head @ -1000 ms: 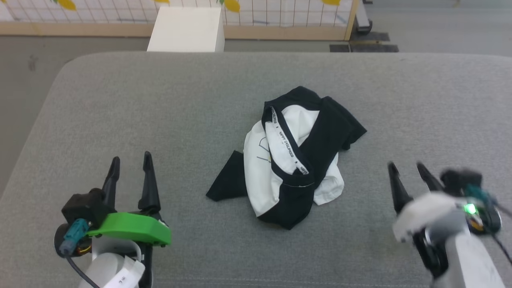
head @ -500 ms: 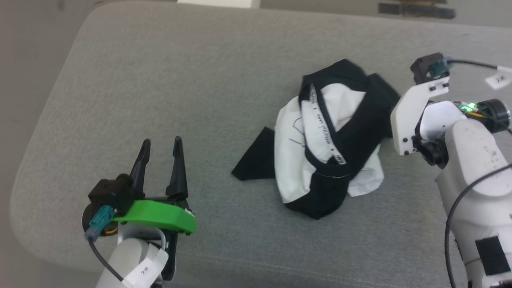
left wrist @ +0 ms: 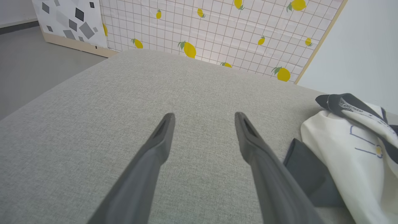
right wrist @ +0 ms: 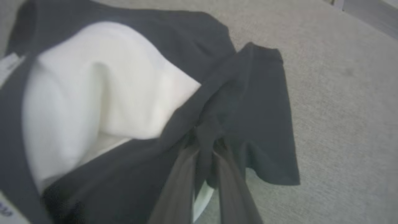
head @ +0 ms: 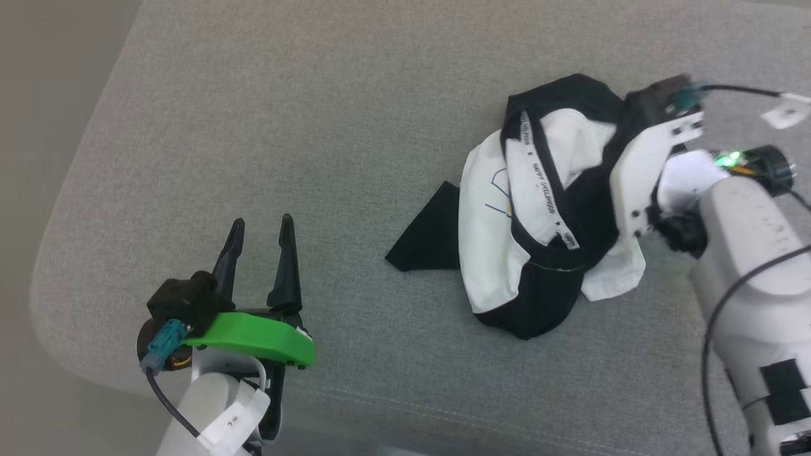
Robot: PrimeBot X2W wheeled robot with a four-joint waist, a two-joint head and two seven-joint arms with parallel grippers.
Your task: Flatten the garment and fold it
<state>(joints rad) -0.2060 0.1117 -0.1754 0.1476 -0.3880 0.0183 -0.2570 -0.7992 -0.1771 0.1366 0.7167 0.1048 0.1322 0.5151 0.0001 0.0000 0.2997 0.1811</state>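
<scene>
Holding my left gripper point(head: 262, 220) wide open over the grey cushion point(head: 317, 126), I have nothing between its two dark fingers; it sits near the cushion's front left corner, well apart from the cloth. To its right the garment point(head: 494, 240) lies crumpled in a heap on the cushion. Its white body is bunched up, one black sleeve flap point(head: 424, 244) sticks out flat toward my left side, and the white text-printed neck band point(head: 542, 183) curves across the top. My right gripper point(right wrist: 206, 146) is at the heap's right edge, its fingers drawn nearly together and pinching a fold of black fabric by the other sleeve point(right wrist: 267, 118), which bunches at the pinch. Beyond the cushion's far edge, in the left wrist view, stands a grid-patterned screen printed with lemons point(left wrist: 217, 28).
</scene>
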